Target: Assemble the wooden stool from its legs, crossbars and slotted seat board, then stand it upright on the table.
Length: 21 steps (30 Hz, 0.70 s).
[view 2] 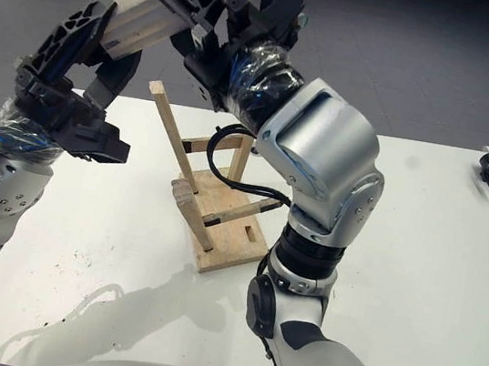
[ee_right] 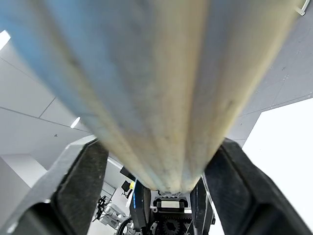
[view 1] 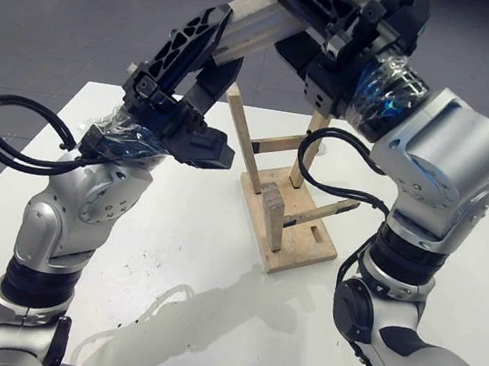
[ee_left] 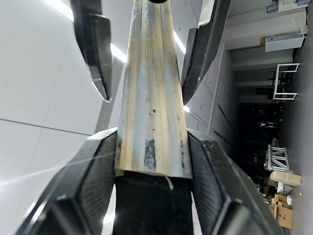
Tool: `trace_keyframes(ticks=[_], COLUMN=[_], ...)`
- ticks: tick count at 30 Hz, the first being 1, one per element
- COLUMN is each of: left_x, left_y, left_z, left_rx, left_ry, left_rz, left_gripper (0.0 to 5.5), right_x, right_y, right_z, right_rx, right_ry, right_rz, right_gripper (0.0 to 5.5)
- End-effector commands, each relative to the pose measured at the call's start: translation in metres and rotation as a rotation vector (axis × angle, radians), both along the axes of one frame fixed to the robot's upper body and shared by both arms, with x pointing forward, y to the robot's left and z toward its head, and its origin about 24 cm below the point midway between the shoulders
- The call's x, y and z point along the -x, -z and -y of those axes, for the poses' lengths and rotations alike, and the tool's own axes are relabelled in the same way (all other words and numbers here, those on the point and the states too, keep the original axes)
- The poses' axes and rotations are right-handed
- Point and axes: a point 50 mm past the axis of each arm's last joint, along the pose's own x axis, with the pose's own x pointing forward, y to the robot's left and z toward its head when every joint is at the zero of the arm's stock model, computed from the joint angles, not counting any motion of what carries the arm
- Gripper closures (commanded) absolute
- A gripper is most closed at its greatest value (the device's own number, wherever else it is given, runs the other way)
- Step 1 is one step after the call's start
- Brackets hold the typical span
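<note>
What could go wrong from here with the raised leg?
Both the left gripper and right gripper clamp one wooden leg in the air; uneven arm motion could twist it loose. The half-built stool sits below, so a drop could knock it over. The right arm's black cable hangs by its posts and may snag.

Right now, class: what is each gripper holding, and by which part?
Both hold one wooden bar, raised above the table: the left gripper at one end, the right gripper near the other.
</note>
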Motion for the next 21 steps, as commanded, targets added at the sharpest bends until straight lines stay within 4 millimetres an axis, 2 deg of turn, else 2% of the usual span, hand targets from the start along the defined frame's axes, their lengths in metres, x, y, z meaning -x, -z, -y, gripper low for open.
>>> trace_keyframes(ticks=[1, 6, 7, 9, 12, 13, 16, 20, 21], left_x=[0.003, 0.003, 0.003, 0.003, 0.007, 0.009, 0.008, 0.002, -0.001], left_y=[-0.003, -0.002, -0.003, -0.003, 0.006, 0.012, 0.042, 0.091, 0.099], left_z=[0.001, 0.002, 0.003, 0.003, -0.001, -0.004, -0.023, -0.047, -0.049], left_rx=[-0.01, -0.009, -0.01, -0.021, -0.043, -0.036, 0.123, 0.231, 0.259], left_ry=[0.006, 0.015, 0.02, 0.03, 0.049, 0.057, 0.024, -0.144, -0.176], left_rz=[0.014, 0.017, 0.028, 0.04, 0.01, -0.019, -0.251, -0.586, -0.647], left_gripper=[3.45, 3.45, 3.08, 2.71, 2.38, 2.38, 2.38, 2.38, 2.38], right_x=[-0.002, -0.008, -0.008, -0.009, -0.012, -0.014, -0.028, -0.046, -0.05], right_y=[0.0, -0.004, -0.005, -0.009, -0.021, -0.024, -0.034, -0.027, -0.021], right_z=[0.004, 0.01, 0.011, 0.012, 0.015, 0.02, 0.044, 0.071, 0.091], right_rx=[0.019, -0.006, -0.011, -0.03, -0.082, -0.08, 0.036, 0.374, 0.449], right_ry=[0.012, 0.036, 0.039, 0.038, 0.049, 0.067, 0.207, 0.358, 0.395], right_rz=[0.016, 0.011, 0.011, 0.012, 0.022, 0.035, 0.144, 0.3, 0.318], right_gripper=[3.2, 3.37, 3.37, 3.47, 3.47, 3.47, 3.47, 3.47, 3.47])
